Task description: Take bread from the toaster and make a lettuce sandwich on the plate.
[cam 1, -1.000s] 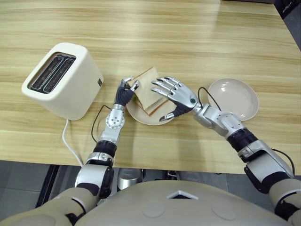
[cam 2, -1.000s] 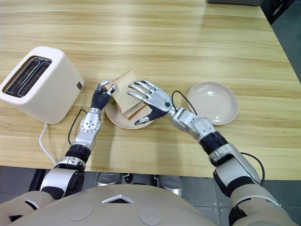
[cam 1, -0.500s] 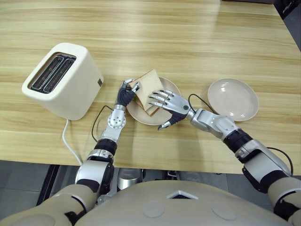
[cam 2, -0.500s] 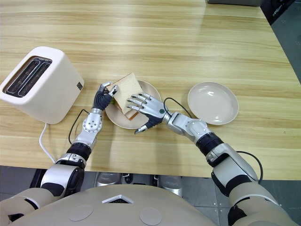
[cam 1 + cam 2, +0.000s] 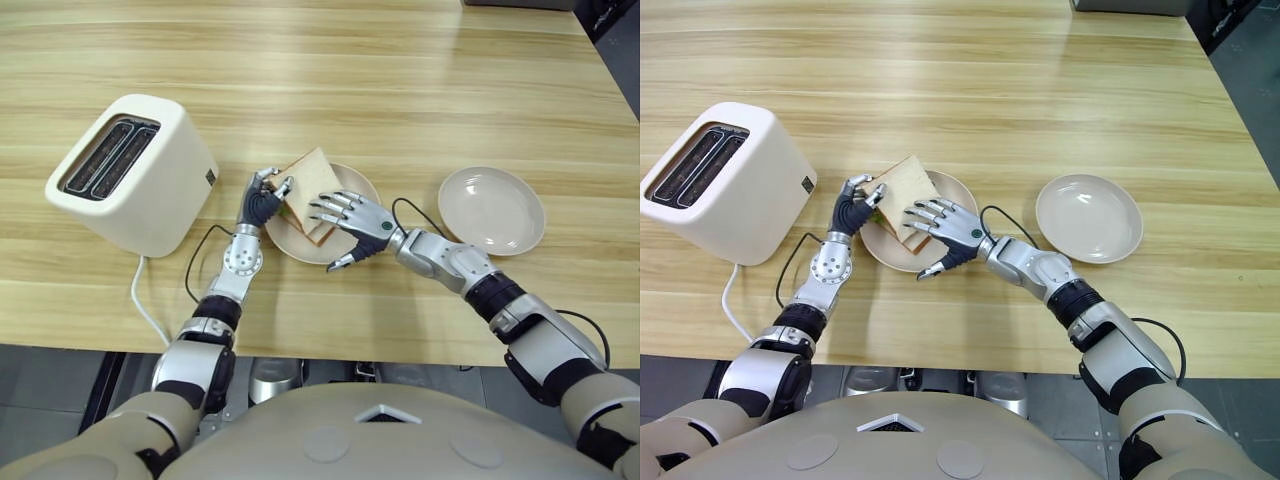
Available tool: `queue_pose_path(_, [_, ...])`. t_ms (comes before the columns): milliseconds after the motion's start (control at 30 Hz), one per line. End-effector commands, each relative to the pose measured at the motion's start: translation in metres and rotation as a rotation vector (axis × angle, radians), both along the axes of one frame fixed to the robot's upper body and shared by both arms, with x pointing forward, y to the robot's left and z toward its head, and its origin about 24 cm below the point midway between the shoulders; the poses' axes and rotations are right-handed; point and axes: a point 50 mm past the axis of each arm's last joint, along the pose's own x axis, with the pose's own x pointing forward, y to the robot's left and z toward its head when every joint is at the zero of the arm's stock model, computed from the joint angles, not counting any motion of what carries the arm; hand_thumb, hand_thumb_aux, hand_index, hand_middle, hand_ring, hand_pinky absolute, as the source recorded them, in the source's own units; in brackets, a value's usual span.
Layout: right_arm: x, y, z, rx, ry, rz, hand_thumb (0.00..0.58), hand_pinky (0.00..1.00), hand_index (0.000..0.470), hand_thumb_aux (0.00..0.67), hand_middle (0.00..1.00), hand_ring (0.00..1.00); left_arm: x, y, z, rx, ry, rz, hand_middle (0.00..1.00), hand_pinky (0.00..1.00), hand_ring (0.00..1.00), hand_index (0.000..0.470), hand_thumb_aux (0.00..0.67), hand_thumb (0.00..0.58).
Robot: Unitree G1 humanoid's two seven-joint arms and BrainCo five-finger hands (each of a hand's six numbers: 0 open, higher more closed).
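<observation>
Left hand (image 5: 262, 203) pinches the sandwich (image 5: 310, 185) corner. Spread right hand (image 5: 352, 217) partly hides it on the plate (image 5: 366, 186), between toaster (image 5: 135, 170) and second plate (image 5: 492, 208).

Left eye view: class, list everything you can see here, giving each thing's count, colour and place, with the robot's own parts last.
table: one, light wood, under everything
toaster: one, cream, table's left side
cord: one, white, from the toaster towards the table's near edge
middle plate: one, cream, centre, bearing the sandwich
sandwich: one, pale bread with brown crust, on the middle plate
right plate: one, cream, right of the middle plate
left hand: one, dark and silver, fingers closed on the sandwich's left edge
right hand: one, silver, fingers spread over the sandwich's near right part
</observation>
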Motion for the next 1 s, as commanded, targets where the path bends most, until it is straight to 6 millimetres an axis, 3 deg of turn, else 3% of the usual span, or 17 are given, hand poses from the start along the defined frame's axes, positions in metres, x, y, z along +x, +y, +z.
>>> queue_pose_path(33, [-0.008, -0.011, -0.022, -0.123, 0.098, -0.011, 0.000, 0.00, 0.000, 0.000, 0.00, 0.00, -0.003, 0.024, 0.045, -0.011, -0.309, 0.095, 0.00, 0.00, 0.00, 0.000, 0.000, 0.000])
queue_pose_path(233, [-0.006, -0.010, -0.020, -0.109, 0.106, -0.014, 0.000, 0.00, 0.000, 0.000, 0.00, 0.00, -0.023, 0.036, 0.074, 0.005, -0.504, 0.102, 0.00, 0.00, 0.00, 0.000, 0.000, 0.000])
queue_pose_path(367, [-0.004, -0.011, -0.012, -0.053, 0.089, -0.029, 0.000, 0.00, 0.000, 0.000, 0.00, 0.00, -0.034, 0.024, 0.078, 0.051, -0.508, -0.044, 0.00, 0.00, 0.00, 0.000, 0.000, 0.000])
queue_pose_path(400, [-0.003, -0.012, -0.010, -0.043, 0.081, -0.032, 0.000, 0.00, 0.000, 0.000, 0.00, 0.00, -0.038, 0.021, 0.078, 0.065, -0.503, -0.085, 0.00, 0.00, 0.00, 0.029, 0.042, 0.071])
queue_pose_path(433, [-0.002, -0.013, -0.005, -0.022, 0.062, -0.034, 0.000, 0.00, 0.000, 0.000, 0.00, 0.00, -0.043, 0.016, 0.076, 0.076, -0.488, -0.152, 0.00, 0.00, 0.00, 0.263, 0.384, 0.474])
queue_pose_path(467, [-0.002, -0.013, 0.001, 0.009, 0.044, -0.035, 0.079, 0.00, 0.032, 0.047, 0.00, 0.00, -0.047, 0.011, 0.074, 0.086, -0.469, -0.222, 0.49, 0.49, 0.49, 0.460, 0.670, 0.580])
queue_pose_path(500, [-0.001, -0.013, 0.008, 0.053, 0.025, -0.035, 0.079, 0.00, 0.032, 0.047, 0.00, 0.00, -0.053, 0.005, 0.072, 0.110, -0.451, -0.295, 0.49, 0.49, 0.49, 0.460, 0.670, 0.580])
queue_pose_path(533, [-0.002, -0.012, 0.016, 0.100, 0.004, -0.033, 0.288, 0.00, 0.133, 0.194, 0.00, 0.00, -0.058, 0.000, 0.070, 0.137, -0.431, -0.367, 1.00, 1.00, 1.00, 0.460, 0.670, 0.580])
queue_pose_path(567, [-0.003, -0.012, 0.024, 0.149, -0.011, -0.031, 0.456, 0.00, 0.247, 0.360, 0.00, 0.00, -0.063, -0.004, 0.067, 0.166, -0.409, -0.435, 1.00, 1.00, 1.00, 0.460, 0.670, 0.580])
queue_pose_path(600, [-0.005, -0.012, 0.032, 0.199, -0.021, -0.027, 0.498, 0.06, 0.287, 0.418, 0.06, 0.06, -0.068, -0.008, 0.063, 0.196, -0.381, -0.498, 1.00, 1.00, 1.00, 0.460, 0.670, 0.580])
queue_pose_path(633, [-0.007, -0.011, 0.039, 0.248, -0.023, -0.021, 0.498, 0.06, 0.287, 0.418, 0.06, 0.06, -0.072, -0.010, 0.060, 0.224, -0.348, -0.554, 1.00, 1.00, 1.00, 0.460, 0.670, 0.580])
queue_pose_path(667, [-0.010, -0.011, 0.047, 0.310, -0.019, -0.009, 0.559, 0.74, 0.373, 0.544, 0.74, 0.74, -0.078, -0.013, 0.055, 0.249, -0.297, -0.623, 1.00, 1.00, 1.00, 0.460, 0.670, 0.580])
queue_pose_path(700, [-0.014, -0.011, 0.053, 0.363, -0.004, 0.004, 0.559, 0.74, 0.373, 0.544, 0.74, 0.74, -0.082, -0.014, 0.049, 0.265, -0.232, -0.687, 1.00, 1.00, 1.00, 0.460, 0.670, 0.580])
queue_pose_path(733, [-0.019, -0.010, 0.057, 0.402, 0.023, 0.018, 0.580, 1.00, 0.460, 0.670, 1.00, 1.00, -0.087, -0.015, 0.044, 0.285, -0.177, -0.745, 1.00, 1.00, 1.00, 0.460, 0.670, 0.580])
queue_pose_path(867, [-0.039, -0.009, 0.053, 0.436, 0.211, 0.086, 0.580, 1.00, 0.460, 0.670, 1.00, 1.00, -0.106, -0.012, 0.033, 0.301, 0.044, -0.915, 1.00, 1.00, 1.00, 0.460, 0.670, 0.580])
queue_pose_path(1000, [-0.067, -0.008, 0.025, 0.315, 0.468, 0.166, 0.580, 1.00, 0.460, 0.670, 1.00, 1.00, -0.130, -0.008, 0.028, 0.246, 0.305, -1.091, 1.00, 1.00, 1.00, 0.460, 0.670, 0.580])
